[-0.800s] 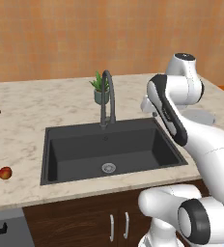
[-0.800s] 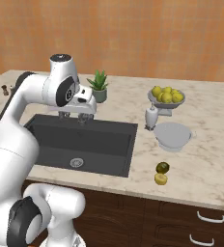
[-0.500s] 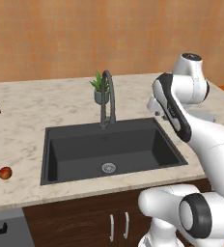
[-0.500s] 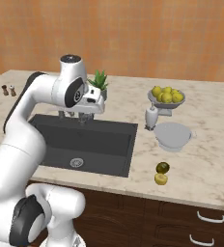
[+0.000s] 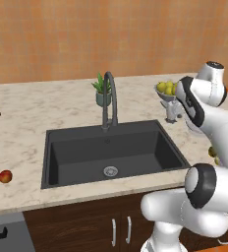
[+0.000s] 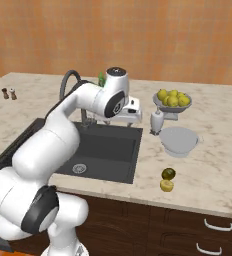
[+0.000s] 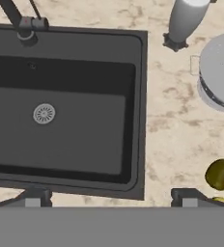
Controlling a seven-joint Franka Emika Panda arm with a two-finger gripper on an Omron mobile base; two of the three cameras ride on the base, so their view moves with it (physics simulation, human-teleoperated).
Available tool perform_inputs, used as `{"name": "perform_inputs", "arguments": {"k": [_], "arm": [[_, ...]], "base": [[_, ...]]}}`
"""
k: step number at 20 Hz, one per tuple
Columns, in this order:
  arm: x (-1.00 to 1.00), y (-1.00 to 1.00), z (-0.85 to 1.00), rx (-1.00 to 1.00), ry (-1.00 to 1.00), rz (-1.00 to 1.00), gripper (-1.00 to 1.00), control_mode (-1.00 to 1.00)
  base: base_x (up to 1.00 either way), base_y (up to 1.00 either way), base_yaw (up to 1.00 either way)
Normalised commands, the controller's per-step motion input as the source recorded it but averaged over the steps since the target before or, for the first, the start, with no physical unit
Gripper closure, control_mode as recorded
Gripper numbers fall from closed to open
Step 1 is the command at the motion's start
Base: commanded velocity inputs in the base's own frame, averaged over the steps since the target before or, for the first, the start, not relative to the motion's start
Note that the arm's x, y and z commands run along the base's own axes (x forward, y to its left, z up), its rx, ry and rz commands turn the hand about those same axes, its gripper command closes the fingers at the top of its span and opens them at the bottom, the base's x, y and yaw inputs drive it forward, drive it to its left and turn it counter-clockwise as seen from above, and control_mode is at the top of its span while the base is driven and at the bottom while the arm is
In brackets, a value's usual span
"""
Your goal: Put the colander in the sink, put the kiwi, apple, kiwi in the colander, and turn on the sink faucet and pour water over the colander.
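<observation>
The counter (image 6: 213, 170) looked like mottled beige stone with a dull polish. The sink (image 5: 86, 157) was matt dark grey, its drain (image 7: 44, 114) bright metal. The faucet (image 5: 109, 101) looked like dark satin metal. The colander (image 6: 178, 140) was smooth pale grey-white. The cabinet fronts (image 6: 153, 227) were dark glossy wood with metal handles.

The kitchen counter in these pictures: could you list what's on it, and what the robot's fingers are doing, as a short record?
sink: dry, nothing in it but its silver drain
sink faucet: behind the basin, no water running
colander: on the counter right of the sink
green and yellow fruit: one of each, close together near the counter's front edge, right of the sink
apple: on the counter left of the sink
fruit bowl: yellow fruit, behind the colander
potted plant: beside the faucet
gripper: fingers open, holding nothing, above the sink's right edge
</observation>
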Motion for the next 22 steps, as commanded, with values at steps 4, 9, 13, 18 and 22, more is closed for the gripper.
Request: {"name": "perform_inputs", "arguments": {"k": [4, 9, 13, 18, 22], "arm": [[0.60, -1.00, -0.40, 0.00, 0.01, 0.00, -1.00, -1.00], [0.69, -1.00, -0.54, 0.00, 0.00, 0.00, -1.00, -1.00], [0.61, -0.86, -0.49, 0.00, 0.00, 0.00, -1.00, -1.00], [0.42, -0.17, -0.24, 0.00, 0.03, 0.00, -1.00, -1.00], [0.47, -0.07, -0.29, 0.00, 0.04, 0.00, -1.00, -1.00]], "base": [[0.00, 0.00, 0.00], [0.00, 0.00, 0.00], [0.00, 0.00, 0.00], [0.00, 0.00, 0.00], [0.00, 0.00, 0.00]]}}
